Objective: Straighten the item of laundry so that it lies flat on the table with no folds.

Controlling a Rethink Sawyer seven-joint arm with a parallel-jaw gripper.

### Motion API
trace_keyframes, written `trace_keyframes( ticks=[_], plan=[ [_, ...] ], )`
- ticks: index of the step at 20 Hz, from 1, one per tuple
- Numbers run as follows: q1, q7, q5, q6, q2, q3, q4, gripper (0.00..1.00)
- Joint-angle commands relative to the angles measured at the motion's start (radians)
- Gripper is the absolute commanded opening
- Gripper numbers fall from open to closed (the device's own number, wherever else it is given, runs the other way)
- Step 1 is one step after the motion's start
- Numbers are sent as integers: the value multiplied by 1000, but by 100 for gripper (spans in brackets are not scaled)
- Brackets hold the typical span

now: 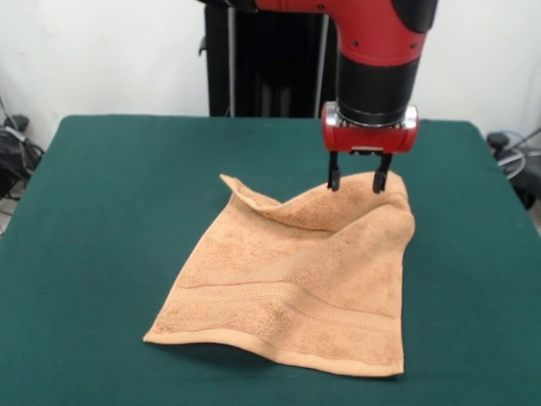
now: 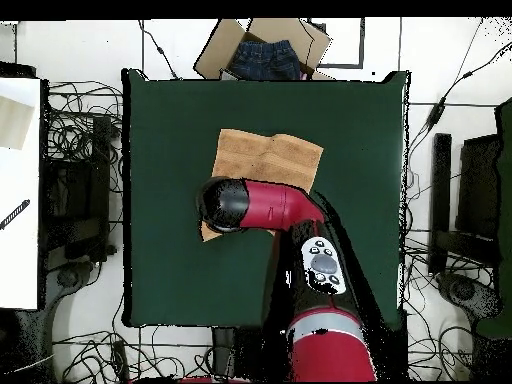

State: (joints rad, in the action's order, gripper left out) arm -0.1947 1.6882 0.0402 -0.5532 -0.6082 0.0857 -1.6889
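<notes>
The desk carries the towel near its middle, mostly spread, with its far edge rumpled and raised. The tool hangs at that raised far corner, fingers parted and gripping nothing that I can make out. Soft, limp and light (terry drags on felt), the towel is probably best pinched at that corner hem.

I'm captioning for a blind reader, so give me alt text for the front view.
A red and black robot arm's open gripper hovers at the raised far edge of a rumpled peach towel on a dark green table. The towel's near edge is wavy.
</notes>
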Motion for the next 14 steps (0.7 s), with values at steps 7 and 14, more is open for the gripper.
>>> trace_keyframes(
  ticks=[7,14],
  plan=[
    [32,180,22,242,13,39,-211,100],
    [45,180,28,348,56,28,-233,100]
  ],
)
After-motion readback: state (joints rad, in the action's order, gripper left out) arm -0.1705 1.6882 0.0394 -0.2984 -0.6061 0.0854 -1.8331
